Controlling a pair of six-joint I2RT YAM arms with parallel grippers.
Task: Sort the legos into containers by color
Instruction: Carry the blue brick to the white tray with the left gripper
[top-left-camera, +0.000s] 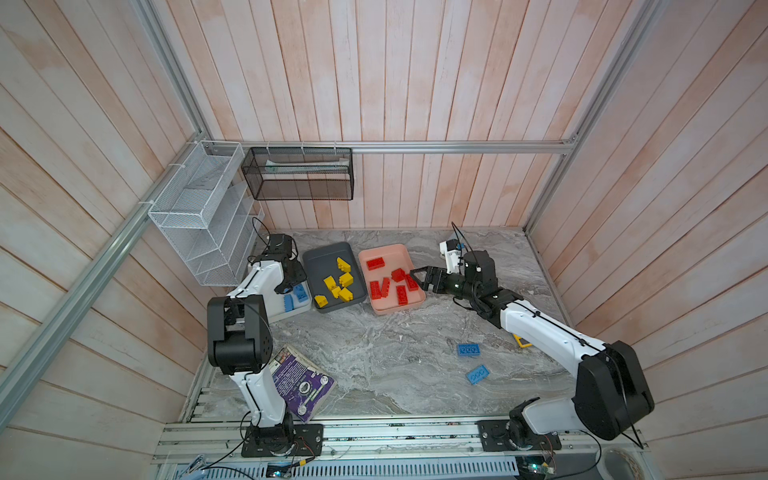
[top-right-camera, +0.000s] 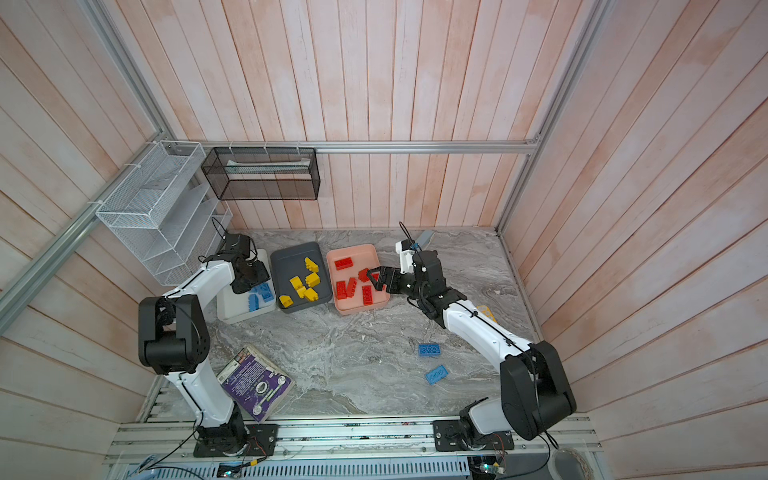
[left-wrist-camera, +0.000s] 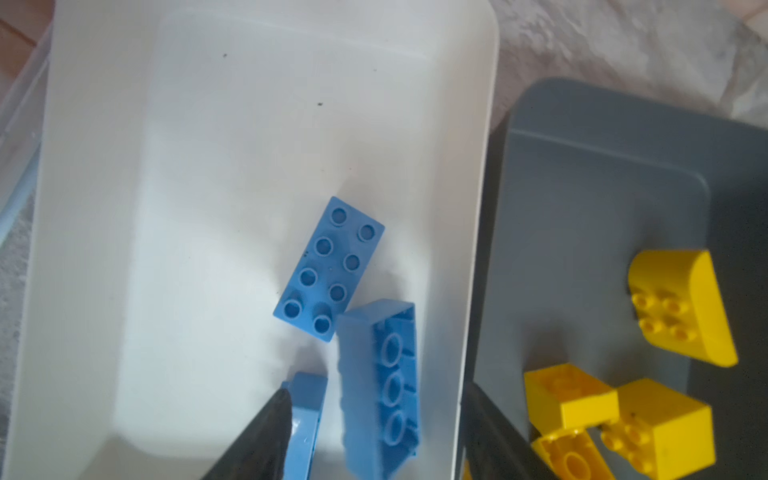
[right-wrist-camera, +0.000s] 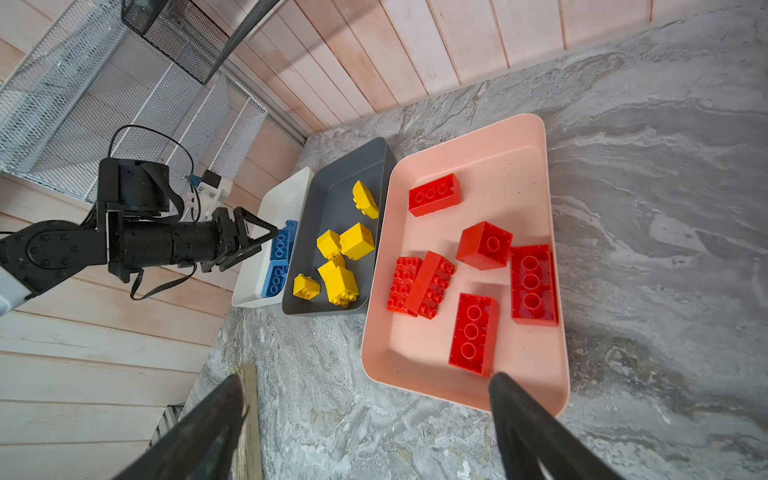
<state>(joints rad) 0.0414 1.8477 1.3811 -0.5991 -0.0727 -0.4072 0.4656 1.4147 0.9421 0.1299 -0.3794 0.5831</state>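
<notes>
My left gripper (left-wrist-camera: 374, 415) hangs open over the white tray (left-wrist-camera: 208, 166). A blurred blue lego (left-wrist-camera: 378, 386) lies on its side between the fingers, touching neither. Two more blue legos (left-wrist-camera: 330, 266) lie in that tray. The dark grey tray (top-left-camera: 324, 253) holds several yellow legos (top-left-camera: 338, 282). Several red legos (right-wrist-camera: 473, 332) lie in the salmon tray (top-left-camera: 386, 251). My right gripper (top-left-camera: 417, 276) stands open and empty over that tray's right edge. Two blue legos (top-left-camera: 469, 349) (top-left-camera: 477, 374) lie loose on the marble table in front of the right arm.
A purple book (top-left-camera: 303, 386) lies by the left arm's base. A yellow calculator (top-left-camera: 521, 340) is partly hidden under the right arm. White (top-left-camera: 199, 216) and black (top-left-camera: 297, 178) mesh baskets hang on the walls behind the trays.
</notes>
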